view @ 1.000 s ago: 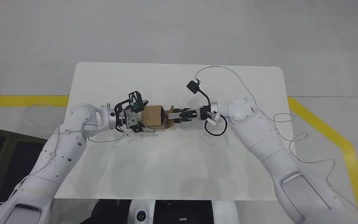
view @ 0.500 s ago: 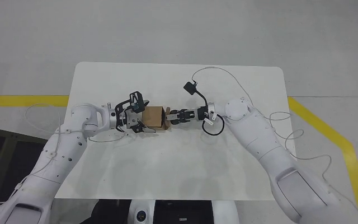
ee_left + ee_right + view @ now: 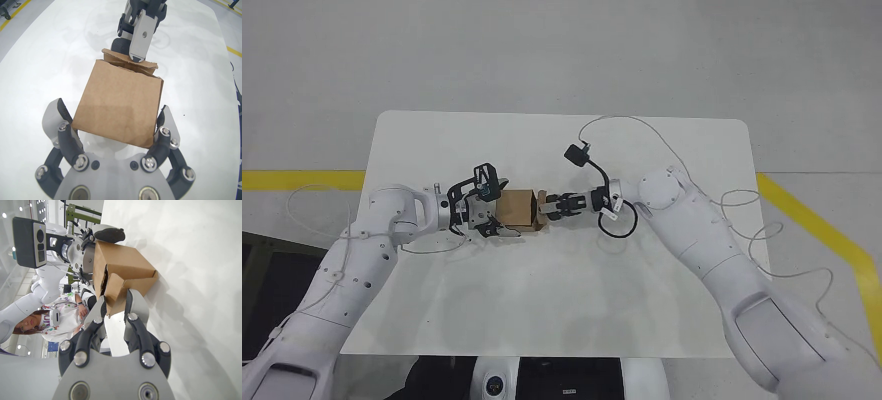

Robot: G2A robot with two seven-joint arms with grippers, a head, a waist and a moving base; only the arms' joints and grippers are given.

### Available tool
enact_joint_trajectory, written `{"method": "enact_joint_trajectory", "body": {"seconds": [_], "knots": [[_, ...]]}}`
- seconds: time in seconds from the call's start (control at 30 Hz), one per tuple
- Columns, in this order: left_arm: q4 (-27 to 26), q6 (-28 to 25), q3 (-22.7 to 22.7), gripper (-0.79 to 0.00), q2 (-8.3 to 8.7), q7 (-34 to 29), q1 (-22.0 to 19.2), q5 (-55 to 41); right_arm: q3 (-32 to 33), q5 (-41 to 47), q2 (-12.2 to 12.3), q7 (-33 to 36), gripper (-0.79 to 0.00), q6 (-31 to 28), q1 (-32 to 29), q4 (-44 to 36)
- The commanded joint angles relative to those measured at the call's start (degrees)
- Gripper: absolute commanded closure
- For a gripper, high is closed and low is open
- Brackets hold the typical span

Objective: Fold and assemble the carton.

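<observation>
At the fingers (image 3: 53, 121) of the left gripper (image 3: 113, 113): open around the carton (image 3: 119, 106), one pad against each side wall at the closed end, touching the cardboard on both sides. The carton is on its side, low over the white table (image 3: 642, 300), about the middle of it, between the two arms in the top view. Cannot tell if resting fully on the surface.

Turned with the open end away from the left gripper, toward the right gripper (image 3: 116, 298). There, fingers (image 3: 136, 306) closed on the end flap (image 3: 113, 292), one finger on each face of it. Stands out from the carton mouth and is bent a little. From the left wrist view, pressed by the silver fingertip on the upper face, with the black pad on the other face. Behind it, more flaps at the same end, partly folded inward, with rough edges.

Facing each other across the carton, one gripper at each end, well apart from the table's edges.
</observation>
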Motion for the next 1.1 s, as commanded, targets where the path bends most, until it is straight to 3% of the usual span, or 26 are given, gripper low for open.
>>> {"method": "enact_joint_trajectory", "body": {"seconds": [0.0,0.53,1.07], "knots": [[0.0,0.1,0.0,-0.785,-0.02,0.0,0.0,0.1,-0.2,-0.6,-0.1,0.1,-0.175,0.3,0.2,-0.2],[0.0,0.0,-0.1,-0.785,-0.17,0.2,0.1,0.2,-1.1,-4.3,-0.7,-0.1,-0.151,3.0,0.9,-2.6],[-0.1,0.1,-0.3,-0.785,-0.25,0.0,0.2,0.2,-0.2,-1.9,-1.2,0.3,-0.268,0.5,0.2,-3.0]]}}
